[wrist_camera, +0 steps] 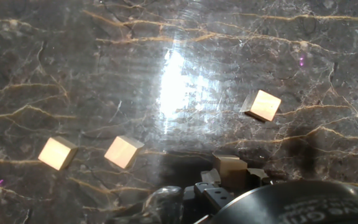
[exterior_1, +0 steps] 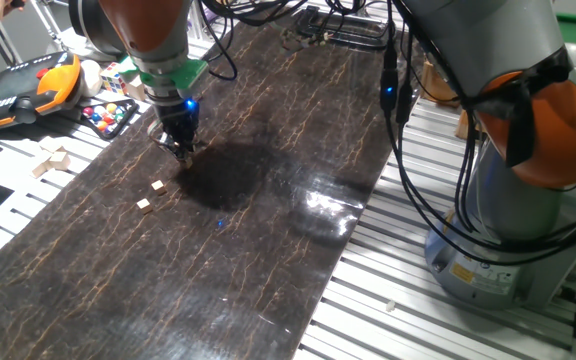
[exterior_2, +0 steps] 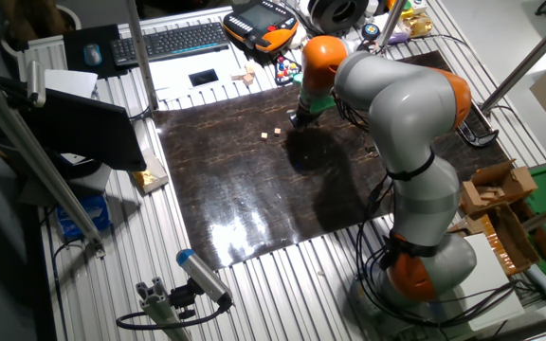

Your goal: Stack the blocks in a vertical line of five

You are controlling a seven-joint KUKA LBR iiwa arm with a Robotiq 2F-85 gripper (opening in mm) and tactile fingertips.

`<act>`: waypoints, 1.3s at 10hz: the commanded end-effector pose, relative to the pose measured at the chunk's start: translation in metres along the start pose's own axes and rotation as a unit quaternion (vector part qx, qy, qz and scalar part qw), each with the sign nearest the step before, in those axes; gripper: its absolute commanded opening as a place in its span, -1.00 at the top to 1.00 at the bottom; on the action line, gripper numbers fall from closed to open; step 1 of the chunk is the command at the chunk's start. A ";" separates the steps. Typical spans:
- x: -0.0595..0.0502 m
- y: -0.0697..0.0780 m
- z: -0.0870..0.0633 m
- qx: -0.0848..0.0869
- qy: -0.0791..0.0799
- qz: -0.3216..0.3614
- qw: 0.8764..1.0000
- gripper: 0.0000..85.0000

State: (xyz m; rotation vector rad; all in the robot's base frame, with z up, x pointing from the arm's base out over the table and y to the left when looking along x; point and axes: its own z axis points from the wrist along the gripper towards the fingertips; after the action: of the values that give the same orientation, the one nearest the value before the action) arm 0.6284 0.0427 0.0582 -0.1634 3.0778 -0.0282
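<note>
In the hand view three tiny light-tan wooden blocks lie apart on the dark marbled mat: one at the left [wrist_camera: 58, 153], one beside it [wrist_camera: 123, 151], and one further right [wrist_camera: 261, 105]. A fourth block [wrist_camera: 230, 167] sits between the fingertips of my gripper [wrist_camera: 230, 180], which looks shut on it. In one fixed view the gripper [exterior_1: 180, 150] is low over the mat, up and to the right of two of the blocks [exterior_1: 158, 186] [exterior_1: 144, 204]. The other fixed view shows the gripper [exterior_2: 297, 121] just right of two blocks [exterior_2: 278, 131] [exterior_2: 264, 135]. A fifth block is not visible.
Larger pale wooden blocks [exterior_1: 53, 158] lie off the mat's left edge. A tray of coloured balls [exterior_1: 108, 115] and an orange teach pendant [exterior_1: 28, 85] stand at the back left. The arm's base [exterior_1: 513, 230] and cables stand to the right of the mat [exterior_1: 268, 260].
</note>
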 end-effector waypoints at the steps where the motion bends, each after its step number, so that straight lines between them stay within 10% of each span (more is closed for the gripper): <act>1: 0.000 0.000 0.000 0.000 0.000 0.000 1.000 0.30; 13: -0.001 0.000 0.001 0.000 -0.003 -0.003 1.000 0.23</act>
State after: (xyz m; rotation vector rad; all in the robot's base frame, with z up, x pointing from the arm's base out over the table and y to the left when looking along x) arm 0.6290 0.0424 0.0572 -0.1736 3.0713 -0.0290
